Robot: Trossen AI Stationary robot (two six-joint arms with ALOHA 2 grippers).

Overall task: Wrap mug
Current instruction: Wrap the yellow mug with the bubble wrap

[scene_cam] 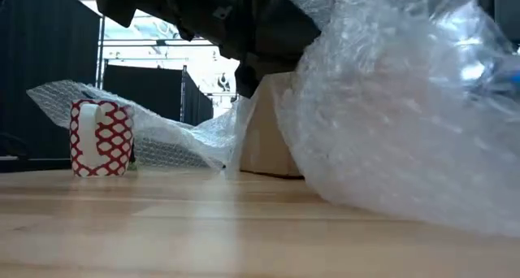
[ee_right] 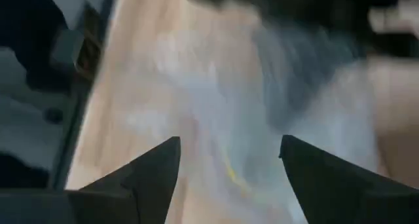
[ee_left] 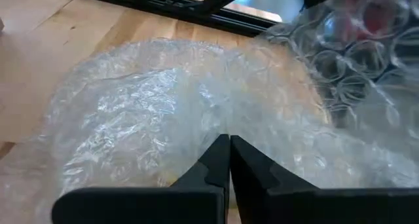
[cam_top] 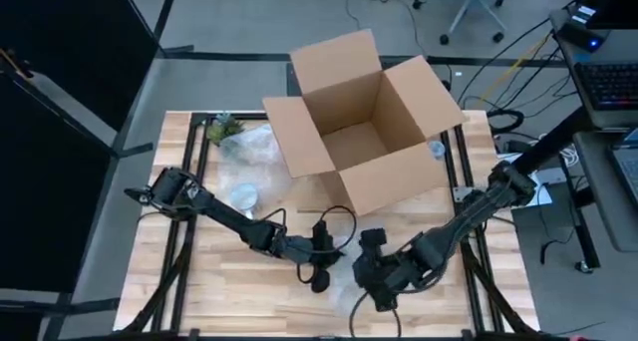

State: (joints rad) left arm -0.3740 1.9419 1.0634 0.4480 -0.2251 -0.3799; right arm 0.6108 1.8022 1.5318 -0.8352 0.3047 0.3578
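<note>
A red-and-white patterned mug (scene_cam: 101,137) stands upright on the table's far left part (cam_top: 242,194), with a loose sheet of bubble wrap (cam_top: 249,150) behind it. No gripper touches it. A second, crumpled bubble wrap (scene_cam: 406,123) lies near the table's front middle (cam_top: 347,293). My left gripper (ee_left: 229,145) is shut at this wrap (ee_left: 163,119) and shows at its left side (cam_top: 321,273). My right gripper (ee_right: 229,145) hangs open over the wrap (ee_right: 216,86), to its right (cam_top: 379,283). Something reddish (ee_left: 373,14) shows blurred through the wrap. My left gripper has its shut fingertips (ee_left: 221,149) on the crumpled bubble wrap, at the part nearest to me (ee_left: 226,129). The fingers slant down onto it from the table's left. One layer or several, I cannot tell. The wrap rests on the table.
An open cardboard box (cam_top: 364,122) stands at the far middle of the table, flaps spread. A small green thing (cam_top: 224,129) lies at the far left corner. Bare wood (cam_top: 199,291) shows at the near left. A desk with a keyboard (cam_top: 608,82) stands beyond the right edge.
</note>
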